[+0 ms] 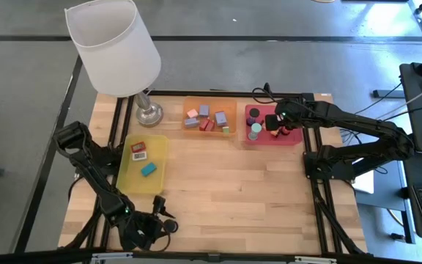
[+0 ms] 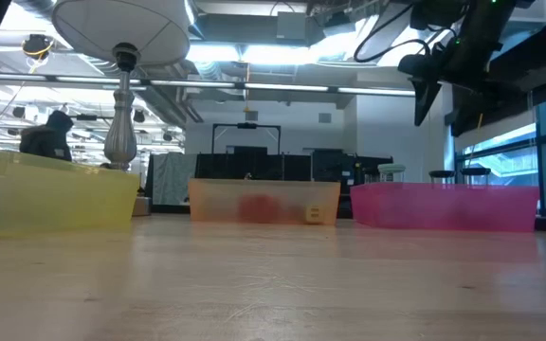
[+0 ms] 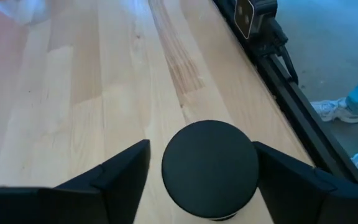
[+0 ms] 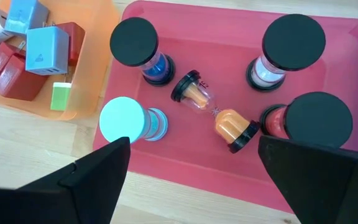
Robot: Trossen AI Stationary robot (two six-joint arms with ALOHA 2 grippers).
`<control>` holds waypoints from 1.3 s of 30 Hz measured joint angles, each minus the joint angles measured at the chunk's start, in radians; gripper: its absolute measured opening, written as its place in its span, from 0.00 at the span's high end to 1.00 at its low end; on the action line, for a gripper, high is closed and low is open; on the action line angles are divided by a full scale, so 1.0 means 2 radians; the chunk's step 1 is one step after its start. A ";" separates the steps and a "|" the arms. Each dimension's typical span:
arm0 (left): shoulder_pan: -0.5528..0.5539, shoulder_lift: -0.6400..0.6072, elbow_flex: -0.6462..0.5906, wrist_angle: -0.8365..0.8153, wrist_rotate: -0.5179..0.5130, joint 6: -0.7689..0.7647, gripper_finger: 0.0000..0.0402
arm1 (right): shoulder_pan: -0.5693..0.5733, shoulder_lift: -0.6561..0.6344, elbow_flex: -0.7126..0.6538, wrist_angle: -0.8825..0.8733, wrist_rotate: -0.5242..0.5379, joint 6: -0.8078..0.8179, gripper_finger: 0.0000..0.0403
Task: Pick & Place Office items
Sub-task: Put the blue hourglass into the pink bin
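Left gripper (image 3: 207, 186), lower left of the high view: fingers spread, astride a black-capped hourglass timer (image 3: 209, 168) standing on the wooden table (image 3: 92, 106), not clenched. Right gripper (image 4: 191, 186), upper right: fingers wide, hovering over the pink plastic tray (image 4: 229, 177) of black-capped hourglass timers (image 4: 135, 43); nothing grasped
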 joint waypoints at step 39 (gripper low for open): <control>0.206 -0.191 0.001 0.516 -0.181 0.469 0.46 | 0.162 0.000 0.000 0.638 -0.208 -0.056 0.11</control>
